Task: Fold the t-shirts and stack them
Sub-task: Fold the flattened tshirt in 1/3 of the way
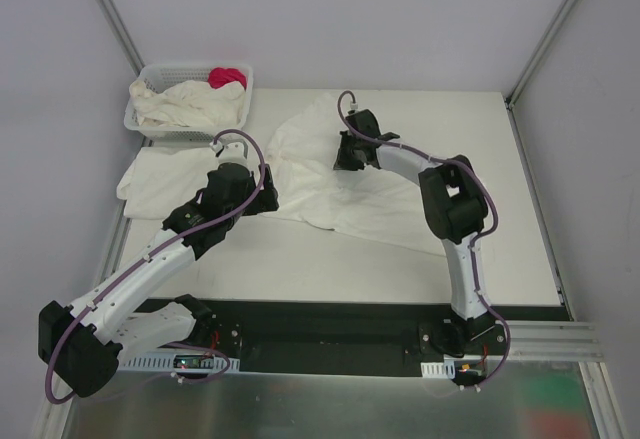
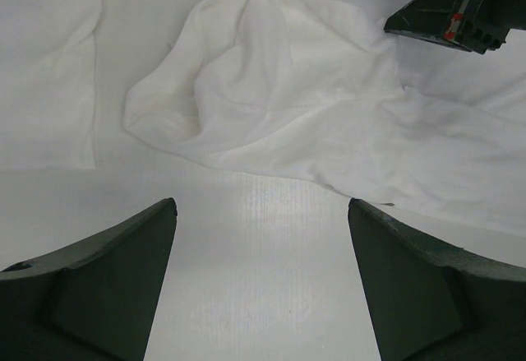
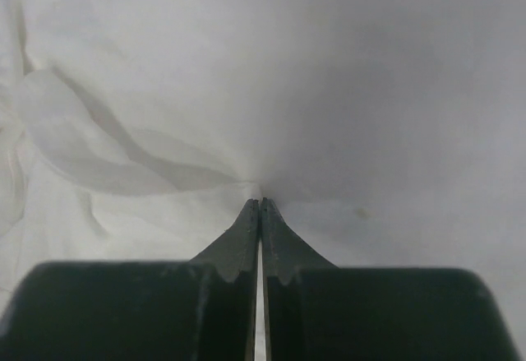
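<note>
Table (image 1: 400,259) corner basket (image 1: 137,119): cream t-shirts (image 1: 190,107), pink cloth (image 1: 227,77)

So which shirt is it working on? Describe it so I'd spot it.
Find the white table; in its middle lies the rumpled shirt, spread loose and creased. Unlike the flat shirt at its left and the heap in the basket, it has the right pincer shut on its cloth.
</note>
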You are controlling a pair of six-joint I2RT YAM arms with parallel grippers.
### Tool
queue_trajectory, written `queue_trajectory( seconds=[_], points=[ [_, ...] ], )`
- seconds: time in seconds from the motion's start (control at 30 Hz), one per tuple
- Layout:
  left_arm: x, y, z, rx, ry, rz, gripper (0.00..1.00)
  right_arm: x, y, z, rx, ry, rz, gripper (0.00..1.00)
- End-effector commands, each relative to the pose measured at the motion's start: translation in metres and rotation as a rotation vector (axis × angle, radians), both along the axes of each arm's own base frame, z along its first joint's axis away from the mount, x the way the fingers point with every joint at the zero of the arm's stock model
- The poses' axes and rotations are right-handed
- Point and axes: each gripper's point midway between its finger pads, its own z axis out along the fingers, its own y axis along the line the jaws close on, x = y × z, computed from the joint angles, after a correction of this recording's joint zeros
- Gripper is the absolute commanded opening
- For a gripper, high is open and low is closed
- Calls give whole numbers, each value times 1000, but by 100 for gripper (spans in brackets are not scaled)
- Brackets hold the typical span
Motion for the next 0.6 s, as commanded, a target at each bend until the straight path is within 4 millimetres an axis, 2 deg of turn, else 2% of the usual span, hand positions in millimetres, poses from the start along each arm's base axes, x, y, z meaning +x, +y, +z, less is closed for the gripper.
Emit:
queue_trajectory(
  seconds=[0.0,0.17,0.33,0.47,0.57],
  points=[
    [2,-4,4,-6,-20,-9,85,16,-14,24,0,-64,-37,1],
    [5,-6,6,-5,-18,-14,85,22,-27,22,-13,-67,-63,1],
    [7,-7,7,-1,-17,-17,85,23,-29,17,-19,-57,-63,2],
    [8,-10,10,-4,-19,-25,84,22,-33,12,-32,-45,-62,18],
    [8,-11,11,-7,-18,-34,84,23,-46,11,-53,-46,-87,26]
  ],
)
